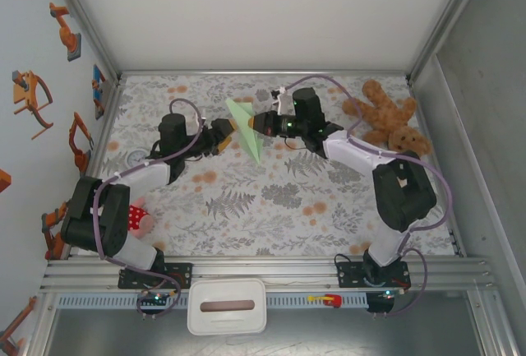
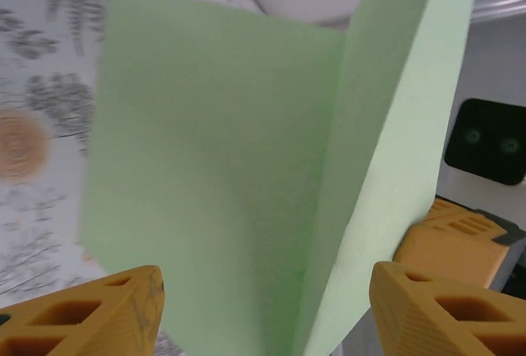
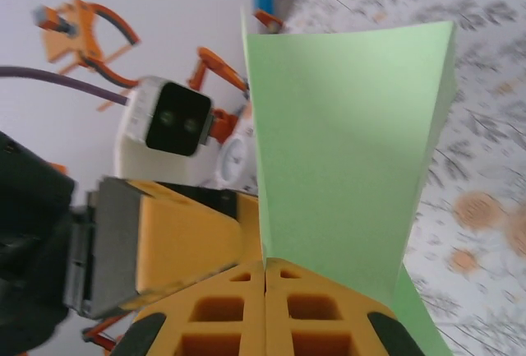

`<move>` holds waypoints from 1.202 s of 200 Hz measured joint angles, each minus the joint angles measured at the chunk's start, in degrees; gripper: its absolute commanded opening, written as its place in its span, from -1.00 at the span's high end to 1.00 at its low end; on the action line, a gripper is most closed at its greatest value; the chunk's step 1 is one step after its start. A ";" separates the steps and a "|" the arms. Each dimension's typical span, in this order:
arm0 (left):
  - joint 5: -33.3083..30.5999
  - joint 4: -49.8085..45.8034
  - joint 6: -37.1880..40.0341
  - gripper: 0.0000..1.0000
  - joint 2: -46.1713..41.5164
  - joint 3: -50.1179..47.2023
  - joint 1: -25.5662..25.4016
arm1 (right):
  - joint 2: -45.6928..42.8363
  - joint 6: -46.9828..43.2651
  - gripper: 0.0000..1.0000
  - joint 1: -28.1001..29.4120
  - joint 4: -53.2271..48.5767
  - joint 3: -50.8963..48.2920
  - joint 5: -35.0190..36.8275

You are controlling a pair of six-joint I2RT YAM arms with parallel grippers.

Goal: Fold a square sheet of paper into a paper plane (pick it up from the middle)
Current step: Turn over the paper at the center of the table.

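The pale-green paper plane (image 1: pixel 247 128) hangs above the mid-table, folded along a central crease with its point toward the near side. My right gripper (image 1: pixel 257 122) is shut on its folded edge; in the right wrist view the pads (image 3: pixel 265 264) meet on the green paper (image 3: pixel 345 150). My left gripper (image 1: pixel 225 136) faces it from the left and stands open. In the left wrist view its orange fingers (image 2: pixel 107 315) sit wide apart on either side of the creased paper (image 2: pixel 238 175), apart from it.
A brown teddy bear (image 1: pixel 390 117) lies at the back right of the floral table (image 1: pixel 271 208). A red-and-white plush toy (image 1: pixel 140 218) sits by the left arm's base. A white box (image 1: pixel 228 307) rests below the front rail. Metal frame walls close in the sides.
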 measured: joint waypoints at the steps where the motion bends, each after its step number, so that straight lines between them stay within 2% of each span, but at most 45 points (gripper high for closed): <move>1: 0.09 0.24 -0.09 -0.35 0.02 0.00 -0.07 | -0.04 0.11 1.00 0.00 0.15 -0.02 -0.02; 29: 2.60 9.14 -2.86 -0.31 1.25 0.00 -1.88 | -0.24 4.66 1.00 -0.07 4.55 -0.57 -1.03; 67: 4.96 17.29 -5.88 -0.08 3.52 -0.02 -2.97 | -0.24 9.33 1.00 -0.37 8.50 -1.81 -2.01; 143: 5.95 18.97 -5.88 0.46 3.54 -0.17 -3.63 | -0.24 13.00 1.00 -1.36 11.69 -2.73 -2.38; 156: 5.97 18.03 -5.22 0.56 3.50 -0.17 -3.61 | -0.24 13.27 0.89 -1.46 11.78 -2.75 -2.43; 183: 5.33 14.14 -3.06 0.68 2.56 -0.17 -3.61 | -0.37 12.94 0.46 -2.01 11.17 -3.04 -2.14; 196: 4.68 11.17 -1.31 0.73 1.46 -0.17 -3.61 | -1.03 11.85 0.32 -2.47 9.60 -3.85 -1.31; 240: 0.11 -5.95 8.74 0.75 -3.10 2.56 -3.63 | -7.08 4.22 0.18 -5.84 -2.10 -5.40 3.39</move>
